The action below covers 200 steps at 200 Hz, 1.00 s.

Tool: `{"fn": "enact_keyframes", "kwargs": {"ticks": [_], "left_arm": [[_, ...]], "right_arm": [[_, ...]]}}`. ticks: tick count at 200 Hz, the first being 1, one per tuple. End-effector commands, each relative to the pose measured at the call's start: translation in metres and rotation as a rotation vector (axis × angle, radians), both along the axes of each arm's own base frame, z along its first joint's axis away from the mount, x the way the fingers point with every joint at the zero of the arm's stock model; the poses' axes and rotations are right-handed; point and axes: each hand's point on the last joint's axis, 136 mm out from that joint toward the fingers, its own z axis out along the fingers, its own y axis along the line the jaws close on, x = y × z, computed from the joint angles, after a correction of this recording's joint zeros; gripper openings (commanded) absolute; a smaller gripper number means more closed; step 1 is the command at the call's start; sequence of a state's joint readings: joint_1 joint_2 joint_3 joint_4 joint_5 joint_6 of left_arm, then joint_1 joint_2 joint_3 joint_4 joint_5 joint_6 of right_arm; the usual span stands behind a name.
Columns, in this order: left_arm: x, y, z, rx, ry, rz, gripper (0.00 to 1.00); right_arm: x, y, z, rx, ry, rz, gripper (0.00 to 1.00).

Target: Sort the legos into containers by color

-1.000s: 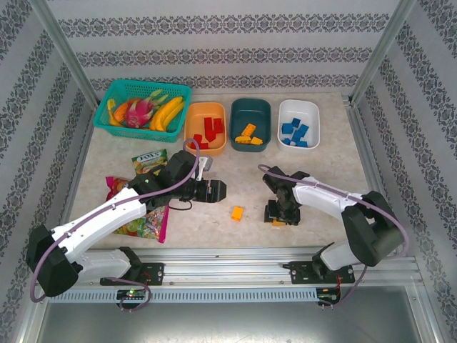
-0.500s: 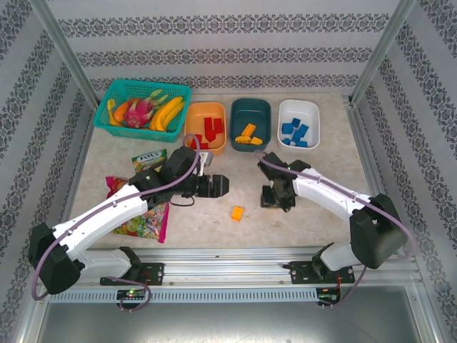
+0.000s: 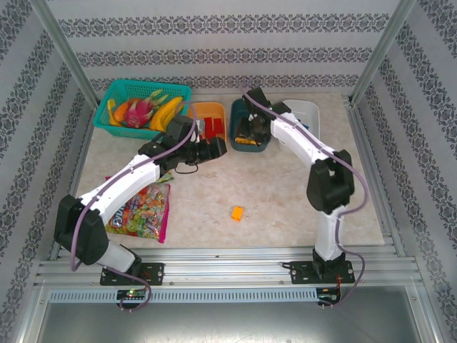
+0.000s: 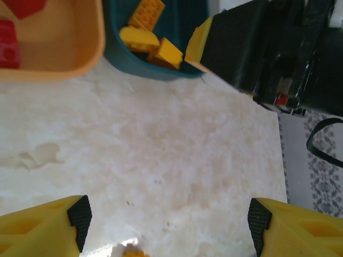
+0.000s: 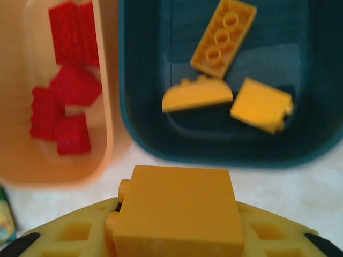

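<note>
Right gripper is closed on a yellow brick. The pads bear on two opposite sides, and the studs point left in the wrist view. I grip the sides so that the brick can drop straight down when the jaws part.

Position: I hold the brick at the teal bowl. The wrist view shows the bowl's near rim just ahead of the brick. The top view places this gripper over the bowl itself. I judge that the release step is at hand.

Reason for this bowl: three yellow bricks already lie in it. The red bricks lie in the orange bowl, which stands touching or just beside it on the left. Releasing too far left would put yellow among red.

Left gripper is open and empty. Its jaws stand wide, with only bare table between them. I hold it high, just in front of the two bowls and near my right arm. Both arms crowd the same corner, so contact between them is the main risk.

One loose brick, orange-yellow, lies alone on the table, well apart from the bowls. I judge it to be the last piece to sort. It belongs in the teal bowl, and the open left jaws are ready for it.
</note>
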<state>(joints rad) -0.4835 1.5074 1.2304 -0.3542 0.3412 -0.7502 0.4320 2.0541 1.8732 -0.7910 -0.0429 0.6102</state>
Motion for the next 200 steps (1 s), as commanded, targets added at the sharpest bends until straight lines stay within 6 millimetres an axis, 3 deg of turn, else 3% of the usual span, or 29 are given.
{"fn": "enact_keyframes", "kwargs": {"ticks": [1, 53, 95, 146, 200], "left_arm": [[0.035, -0.002, 0.022, -0.078, -0.077, 0.024, 0.79], [0.073, -0.005, 0.021, -0.083, -0.085, 0.02, 0.78], [0.083, -0.008, 0.021, -0.09, -0.082, 0.015, 0.78], [0.092, -0.013, 0.019, -0.106, -0.074, 0.014, 0.78], [0.097, -0.016, 0.015, -0.115, -0.064, 0.015, 0.78]], "right_arm": [[0.036, -0.003, -0.001, 0.016, -0.031, -0.008, 0.27], [0.106, 0.002, -0.024, 0.145, -0.049, -0.039, 0.27], [0.136, -0.012, -0.046, 0.216, -0.03, -0.13, 0.28], [0.15, -0.034, -0.073, 0.22, 0.0, -0.174, 0.31], [0.146, -0.044, -0.095, 0.217, 0.064, -0.2, 0.34]]}}
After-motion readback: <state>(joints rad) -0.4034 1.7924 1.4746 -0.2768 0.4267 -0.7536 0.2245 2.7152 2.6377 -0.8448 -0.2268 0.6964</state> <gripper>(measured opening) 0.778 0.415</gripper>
